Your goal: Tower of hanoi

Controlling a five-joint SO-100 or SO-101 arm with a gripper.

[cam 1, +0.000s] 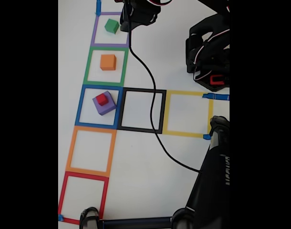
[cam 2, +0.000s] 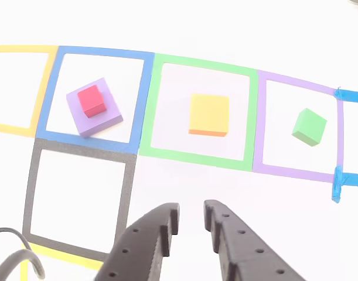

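A small red cube (cam 1: 102,99) (cam 2: 91,100) sits on a larger purple cube (cam 1: 106,107) (cam 2: 102,119) inside the blue tape square (cam 1: 80,106) (cam 2: 143,96). An orange cube (cam 1: 107,62) (cam 2: 208,115) lies in the green square (cam 1: 88,65) (cam 2: 196,157). In the purple square (cam 1: 94,33) (cam 2: 258,123) lies a green cube (cam 1: 111,26) (cam 2: 309,126). My gripper (cam 2: 190,214) hangs above the white table, on the near side of the green square and right of the black square (cam 2: 32,187). Its jaws stand slightly open with nothing between them. The arm (cam 1: 209,52) is at the right of the fixed view.
Black (cam 1: 141,129), yellow (cam 1: 166,113), orange (cam 1: 90,129) and red (cam 1: 83,175) tape squares hold nothing. A black cable (cam 1: 152,90) runs across the black square from a dark device (cam 1: 140,12) at the top. A black stand (cam 1: 209,191) rises at the bottom right.
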